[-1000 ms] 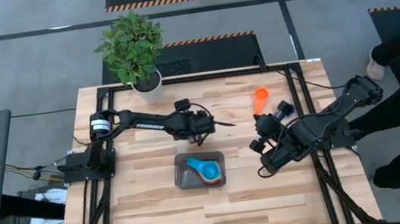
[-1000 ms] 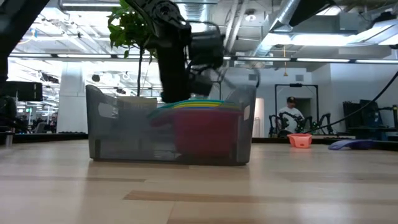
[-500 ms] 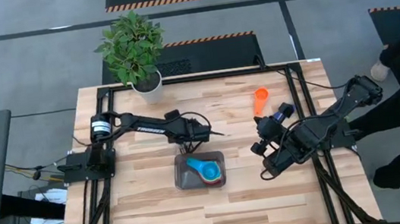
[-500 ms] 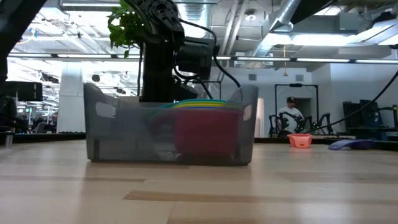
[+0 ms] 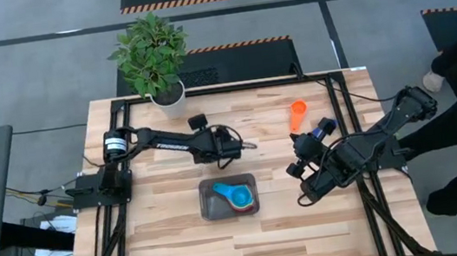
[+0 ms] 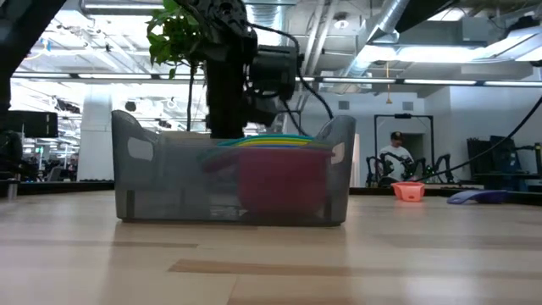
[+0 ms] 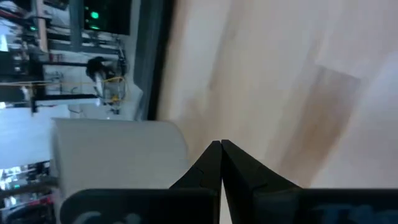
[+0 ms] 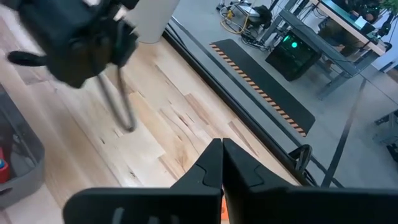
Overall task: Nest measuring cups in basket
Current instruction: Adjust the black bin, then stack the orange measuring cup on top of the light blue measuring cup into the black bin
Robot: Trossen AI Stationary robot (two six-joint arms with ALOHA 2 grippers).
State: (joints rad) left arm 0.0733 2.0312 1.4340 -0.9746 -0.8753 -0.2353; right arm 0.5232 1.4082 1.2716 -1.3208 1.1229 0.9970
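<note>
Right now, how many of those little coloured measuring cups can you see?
At least 6. A nested stack in the grey basket shows red, yellow, green and two blue rims, though inner ones may be hidden. One orange cup lies on the table near the right arm.

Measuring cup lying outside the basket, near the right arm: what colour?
Orange; the measuring cup shows best in the high view.

The right tool shows with its two dark fingers pressed together, tips meeting above the pale wooden bench. Farther off, the left tool hangs over the bench, fingers apparently closed. The grey basket edges in at one corner. Beyond the bench lies a hazard-striped floor mat.
</note>
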